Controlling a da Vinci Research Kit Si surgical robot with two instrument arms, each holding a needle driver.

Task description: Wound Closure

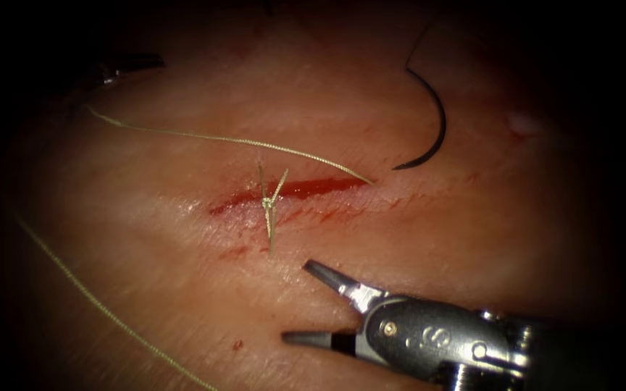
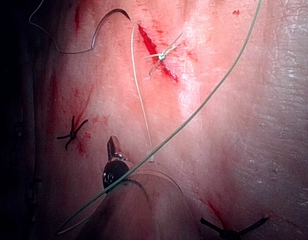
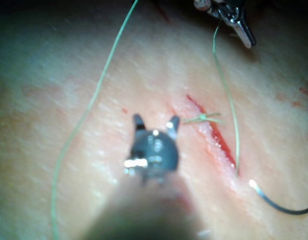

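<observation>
The right tool (image 1: 309,304) hovered near the cut (image 1: 291,194) with its jaws spread wide, holding nothing. The needle (image 1: 429,119) lay free on the tissue (image 1: 146,275) beyond the cut's right end, not in the tissue. The thread (image 1: 233,139) ran from the cut's right end to the left tool (image 1: 114,71), which had the thread draped round it behind its jaws; 1 knot (image 1: 268,206) sat across the cut.

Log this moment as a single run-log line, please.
right tool: jaws open, holds nothing | left tool: holds nothing, thread draped round it | needle: free on tissue, right of cut | knot on cut
</observation>
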